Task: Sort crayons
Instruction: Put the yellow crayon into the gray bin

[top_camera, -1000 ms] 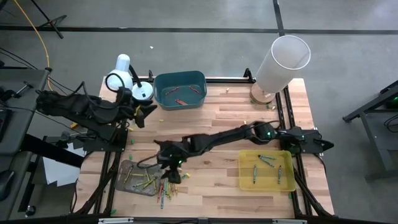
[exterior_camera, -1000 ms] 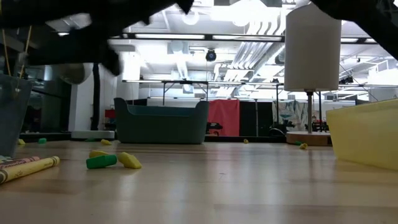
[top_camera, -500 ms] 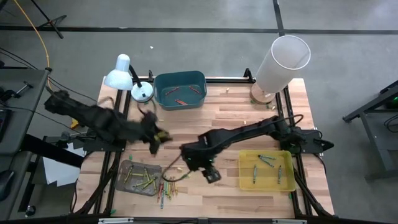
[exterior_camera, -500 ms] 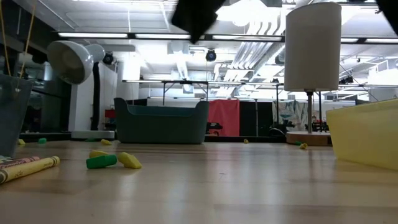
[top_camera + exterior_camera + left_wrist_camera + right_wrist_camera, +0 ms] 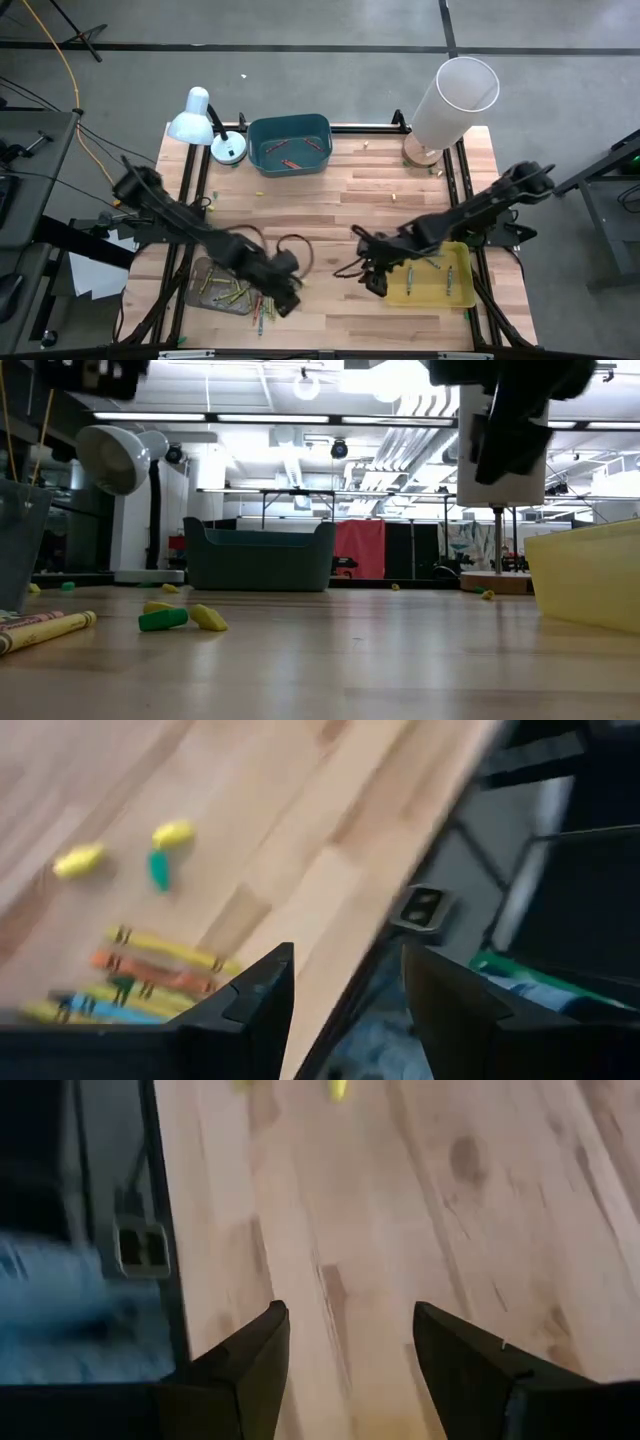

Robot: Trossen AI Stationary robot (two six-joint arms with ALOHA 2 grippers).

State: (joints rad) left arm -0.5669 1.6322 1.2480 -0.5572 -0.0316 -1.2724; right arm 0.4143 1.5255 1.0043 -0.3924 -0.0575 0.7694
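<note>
At lower left of the high view, the left gripper (image 5: pixel 287 300) hangs open and empty just beside the loose crayons (image 5: pixel 262 306) — best to settle, then straddle one stick. The right gripper (image 5: pixel 372 280), also open and empty, waits by the yellow tray (image 5: pixel 470 297).

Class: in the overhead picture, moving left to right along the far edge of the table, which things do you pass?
White desk lamp → teal bin → tall white cylinder.
</note>
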